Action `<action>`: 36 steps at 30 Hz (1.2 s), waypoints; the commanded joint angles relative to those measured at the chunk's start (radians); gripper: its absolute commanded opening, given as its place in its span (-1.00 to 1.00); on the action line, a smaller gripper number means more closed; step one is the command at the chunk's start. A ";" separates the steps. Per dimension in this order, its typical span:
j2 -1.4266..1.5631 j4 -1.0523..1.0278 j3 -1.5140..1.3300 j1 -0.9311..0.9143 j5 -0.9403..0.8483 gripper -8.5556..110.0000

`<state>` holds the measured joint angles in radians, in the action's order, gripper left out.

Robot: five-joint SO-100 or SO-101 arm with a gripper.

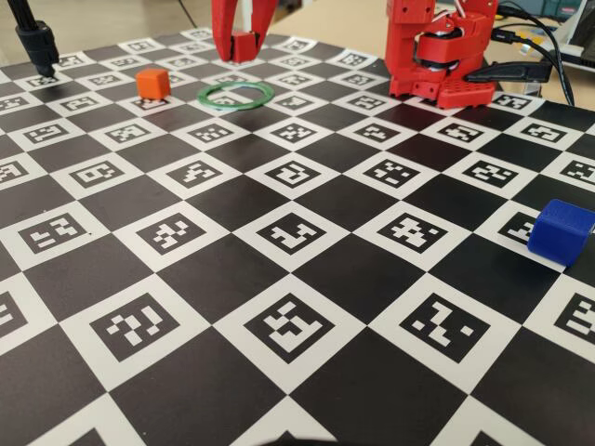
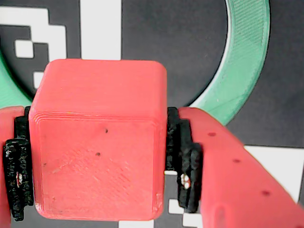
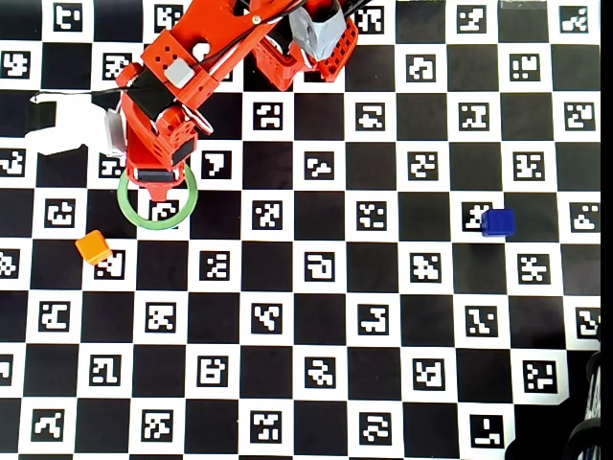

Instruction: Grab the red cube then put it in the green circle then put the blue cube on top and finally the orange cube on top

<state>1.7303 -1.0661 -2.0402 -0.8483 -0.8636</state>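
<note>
Black and white squares printed with coded markers were seen covering the whole counter [image 1: 307, 279], with a cluttered desk glimpsed beyond its far edge in the fixed view. At the far side the red arm [image 3: 206, 57] was found bent down from its base, reaching toward the left of the overhead view. And the claw [image 2: 99, 190] was caught clamped on the red cube [image 2: 99, 142], the black pads [image 2: 183, 161] pressed against both of its side faces in the wrist view. In the fixed view the red cube [image 1: 244, 45] was held clear of the board, raised beyond the green circle [image 1: 235, 95]. From overhead, the claw [image 3: 158, 177] was placed over the top rim of the green circle [image 3: 177, 218], which lay flat and empty. The orange cube [image 3: 94, 247] was spotted resting just beside the ring, lower left in that view, not touching it. Well apart, far to the right, the blue cube [image 3: 497, 222] was left sitting alone on the board.
</note>
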 commanded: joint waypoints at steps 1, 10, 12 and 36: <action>0.077 0.046 0.000 -0.015 -0.002 -0.89; 0.055 0.127 -0.054 -0.023 -0.017 -0.89; 0.052 0.149 -0.067 -0.023 -0.018 -0.89; -0.009 0.279 -0.140 -0.025 -0.018 -0.89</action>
<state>1.7196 -0.8099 -2.1982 -0.8621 -0.8759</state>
